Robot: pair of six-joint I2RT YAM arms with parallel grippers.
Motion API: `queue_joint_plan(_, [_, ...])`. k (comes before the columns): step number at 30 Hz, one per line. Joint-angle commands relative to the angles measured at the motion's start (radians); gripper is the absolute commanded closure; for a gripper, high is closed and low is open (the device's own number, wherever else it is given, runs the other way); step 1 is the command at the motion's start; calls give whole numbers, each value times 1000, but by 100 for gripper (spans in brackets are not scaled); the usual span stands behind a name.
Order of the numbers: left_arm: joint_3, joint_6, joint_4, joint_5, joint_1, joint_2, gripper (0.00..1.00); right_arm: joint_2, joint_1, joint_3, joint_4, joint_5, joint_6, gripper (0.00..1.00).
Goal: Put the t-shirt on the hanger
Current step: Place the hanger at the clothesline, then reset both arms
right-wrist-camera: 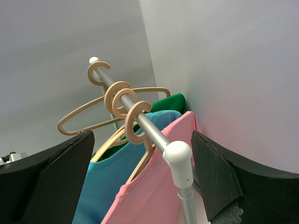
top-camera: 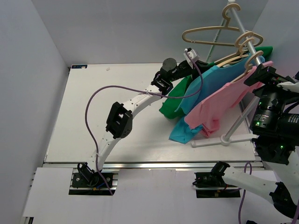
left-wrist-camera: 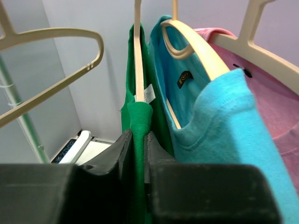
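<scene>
1. Evidently late in the job: the plain bright green short-sleeved cloth t-shirt (left-wrist-camera: 139, 116) hung at the rack, draped over a thin beige hanger w/ sloped shoulders (left-wrist-camera: 137, 60). A light blue cloth garment (left-wrist-camera: 219, 121) hung just beside it, w/ a pink one (left-wrist-camera: 280, 116) beyond that.
2. The left fingers (left-wrist-camera: 122, 149) were pressed nearly together, pinching a fold of the t-shirt's neck edge just below the hanger's arm. Green cloth filled the gap betw. them.
3. The right fingers (right-wrist-camera: 56, 168) were spread wide and held nothing. The white end cap (right-wrist-camera: 180, 158) of the round metal rail (right-wrist-camera: 150, 123) sat betw. them, apparently w/o contact.
4. Step in hand, by my read: settling the t-shirt on the hanger. Whether the far shoulder was fully seated I couldn't tell, since the blue garment hid it.
5. The next move prob. calls for letting go of the collar. After that the left fingers should back straight out w/o dragging cloth off.
6. Room: it was tight on the blue garment's side, which was touching or nearly touching the green. The other side was open air up to an empty beige hanger (left-wrist-camera: 51, 34), well apart.
7. Walls stood near the rack at back & side. The white tabletop (top-camera: 149, 140) gave free retreat space, and the rack's white foot (top-camera: 219, 141) lay near the tabletop's right edge.
</scene>
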Motion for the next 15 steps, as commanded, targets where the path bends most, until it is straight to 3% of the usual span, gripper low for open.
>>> queue_joint_plan(1, [-42, -10, -5, -63, -5, -129, 76, 3, 3, 4, 25, 13, 2, 11])
queue_joint_plan(2, [-47, -5, -13, -65, -5, -138, 71, 6, 3, 4, 25, 12, 4, 11])
queue_joint_plan(6, [-84, 15, -33, -72, -5, -192, 34, 9, 3, 6, 14, 9, 7, 11])
queue_joint_plan(9, [-132, 41, -56, -83, -5, -252, 27, 18, 3, 18, -16, 10, 22, 11])
queue_joint_plan(10, [-144, 48, -63, -88, -5, -268, 2, 24, 3, 28, -42, 10, 27, 11])
queue_joint_plan(15, [-263, 93, -123, -160, -2, -434, 2, 75, 3, 64, -134, 6, 71, 11])
